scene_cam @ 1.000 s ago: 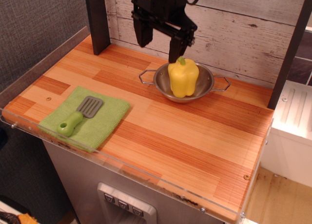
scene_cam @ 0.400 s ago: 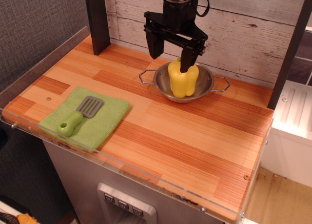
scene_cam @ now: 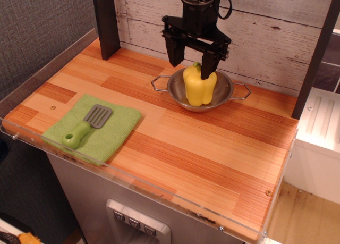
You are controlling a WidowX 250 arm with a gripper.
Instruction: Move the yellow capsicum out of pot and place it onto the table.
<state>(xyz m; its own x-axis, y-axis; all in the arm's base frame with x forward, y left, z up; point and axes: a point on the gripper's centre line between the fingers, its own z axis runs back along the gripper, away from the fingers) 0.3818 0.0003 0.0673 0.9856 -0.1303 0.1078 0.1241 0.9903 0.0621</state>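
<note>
The wooden plank desk [scene_cam: 202, 148] carries a green cloth [scene_cam: 114, 129] near its front left and a steel pot [scene_cam: 226, 95] at the back. The black end effector [scene_cam: 191, 66] hangs wide open, empty, around the top of the yellow capsicum [scene_cam: 199, 87], which stands upright in the pot. A green-handled spatula [scene_cam: 87, 125] lies on the cloth.

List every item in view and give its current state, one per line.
tool: open, lowered around the top of the pepper, holding nothing.
yellow capsicum: upright inside the pot, stem up, not gripped.
pot: upright on the table, holding the capsicum.
spatula: lying flat on the green cloth.
green cloth: spread flat on the table.
table: bears the pot and cloth.
</note>
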